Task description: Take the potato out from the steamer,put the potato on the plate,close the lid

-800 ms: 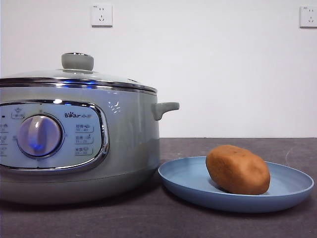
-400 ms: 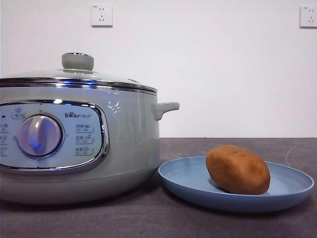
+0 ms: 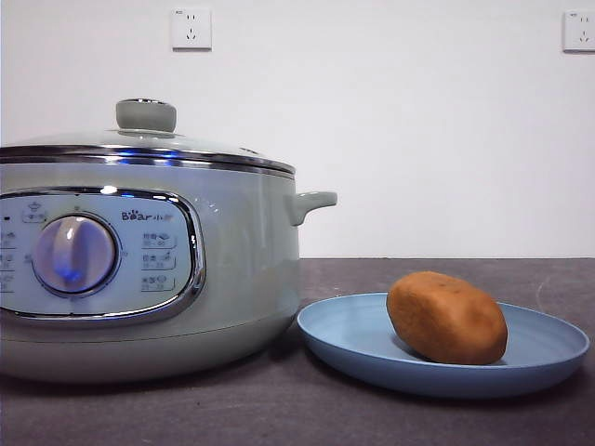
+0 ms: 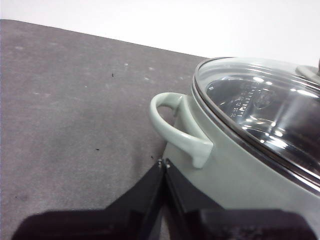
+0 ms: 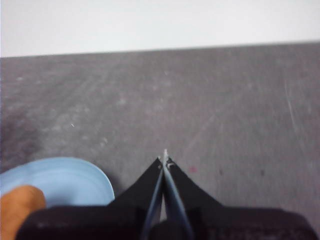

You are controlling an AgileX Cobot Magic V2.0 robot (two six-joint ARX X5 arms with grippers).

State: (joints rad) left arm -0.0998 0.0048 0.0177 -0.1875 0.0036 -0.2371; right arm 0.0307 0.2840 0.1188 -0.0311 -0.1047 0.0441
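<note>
Nothing moved: potato (image 3: 446, 317) on plate (image 3: 353, 344), lid (image 3: 144, 139) closed

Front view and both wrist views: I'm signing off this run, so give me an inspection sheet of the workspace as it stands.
Surface: dark grey table, a few faint scuffs.
Potato: the potato lies on the plate, on its side.
Steamer: the steamer stands beside the plate, its control panel facing the front camera.
Lid: the lid sits closed on the steamer.
Clutter: nothing seen.
Left gripper: the left gripper is shut and empty, next to the steamer's side handle.
Right gripper: the right gripper is shut and empty, over bare table beside the plate.
Cables: nothing seen.
Surroundings: white wall with two wall sockets.
</note>
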